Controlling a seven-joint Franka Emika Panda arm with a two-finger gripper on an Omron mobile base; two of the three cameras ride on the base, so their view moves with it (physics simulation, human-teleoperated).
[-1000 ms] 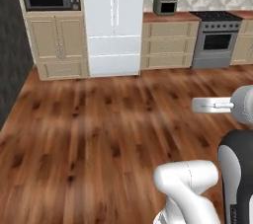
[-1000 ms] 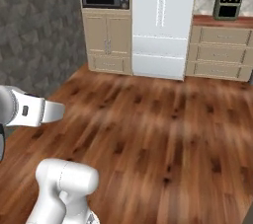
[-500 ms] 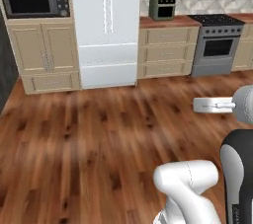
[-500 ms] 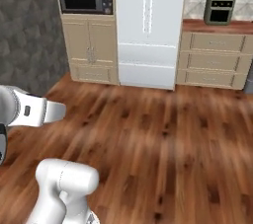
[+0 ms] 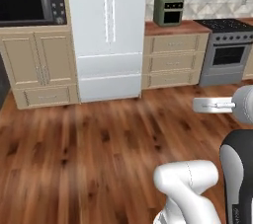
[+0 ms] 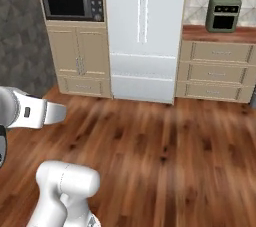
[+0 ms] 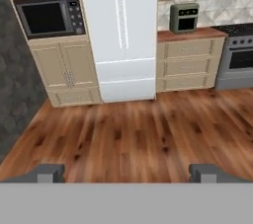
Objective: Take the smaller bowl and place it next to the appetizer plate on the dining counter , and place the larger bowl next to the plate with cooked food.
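The two-finger gripper (image 7: 126,172) hangs out over bare floor with its small dark finger tips (image 7: 47,172) set as wide apart as they go and nothing between them, so it is carrying no bowl. Straight ahead of it, well off across the glossy reddish-brown plank floor (image 7: 133,134), stands the tall white double-door refrigerator (image 7: 118,30). To the gripper's left of that is the black built-in microwave (image 7: 49,17), set into beige cabinet fronts (image 7: 66,72). To its right runs a short reddish-brown countertop (image 7: 190,34) over beige drawers, carrying a small boxy olive-green toaster oven (image 7: 184,17), and beyond that again sits the steel-fronted range with its dark cooktop (image 7: 242,53). None of the task's own things lie before the tool: I can see neither the beige-cream bowl nor the dark wooden one, no plates and no dining counter, so where they sit I cannot tell. The arm looks tucked back over its base, the white forearm (image 5: 215,104) reaching level beside it, which I take to be a travelling pose. To my eye the job has hardly begun, and the base is probably hunting for the bowls. The wide-open jaws suit that, ready for a rim once one comes within reach.
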